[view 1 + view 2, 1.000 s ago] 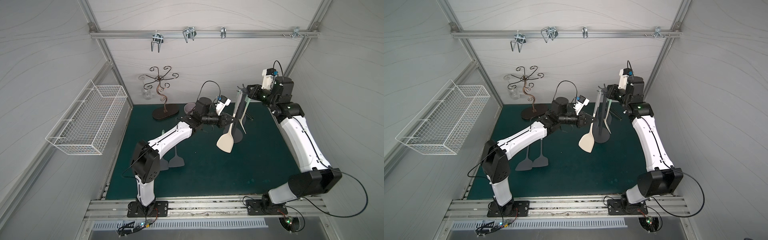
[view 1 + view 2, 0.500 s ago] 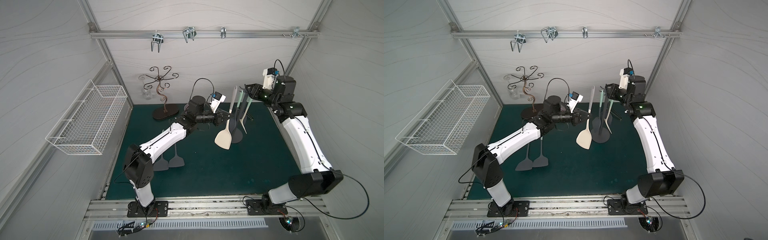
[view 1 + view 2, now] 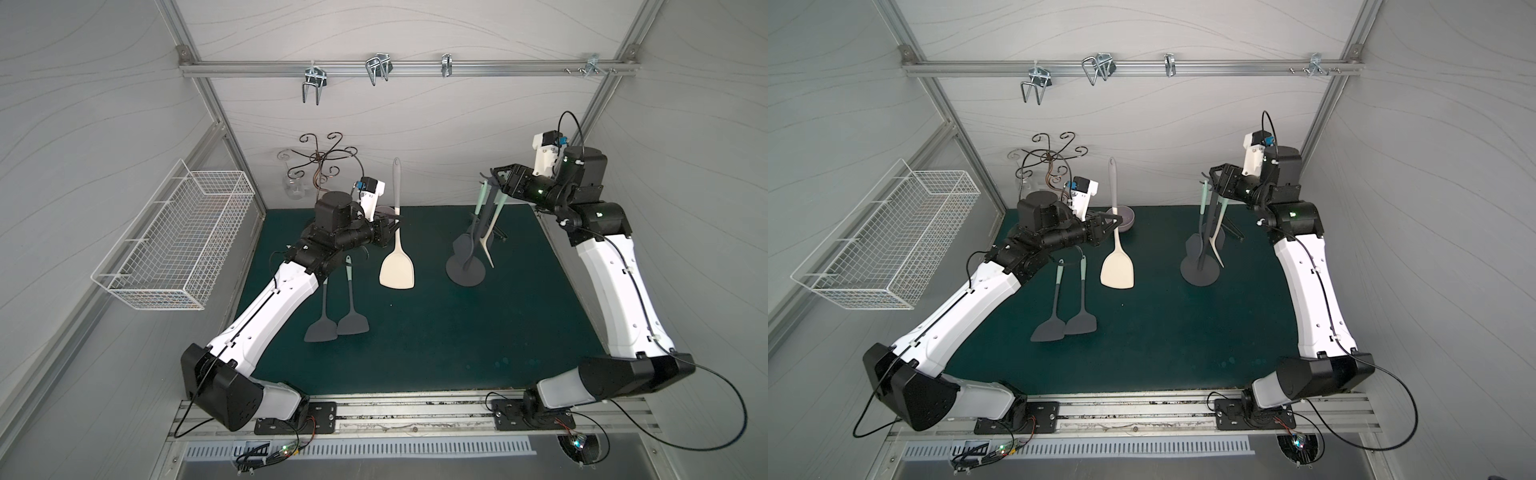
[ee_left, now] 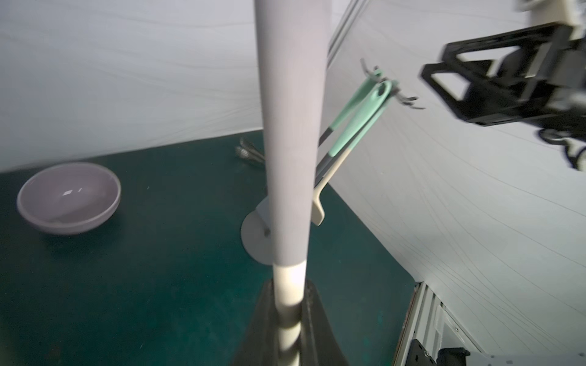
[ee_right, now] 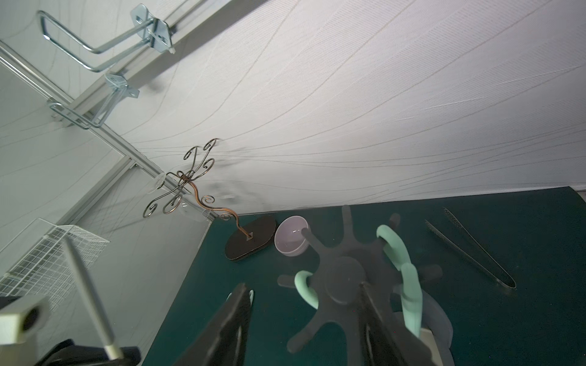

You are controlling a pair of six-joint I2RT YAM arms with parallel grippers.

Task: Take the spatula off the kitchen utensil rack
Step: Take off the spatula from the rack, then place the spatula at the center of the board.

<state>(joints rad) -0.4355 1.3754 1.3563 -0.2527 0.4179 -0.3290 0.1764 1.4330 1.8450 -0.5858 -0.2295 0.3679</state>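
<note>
Your left gripper is pinched tight, arm stretched far; your right gripper (jaws parted) hovers far right.

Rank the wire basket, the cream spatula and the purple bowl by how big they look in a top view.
1. wire basket, largest
2. cream spatula, though held up nearer the camera
3. purple bowl, smallest, partly hidden

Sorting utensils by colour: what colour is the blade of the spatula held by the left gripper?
The spatula has a cream blade, clearest in a top view.
</note>
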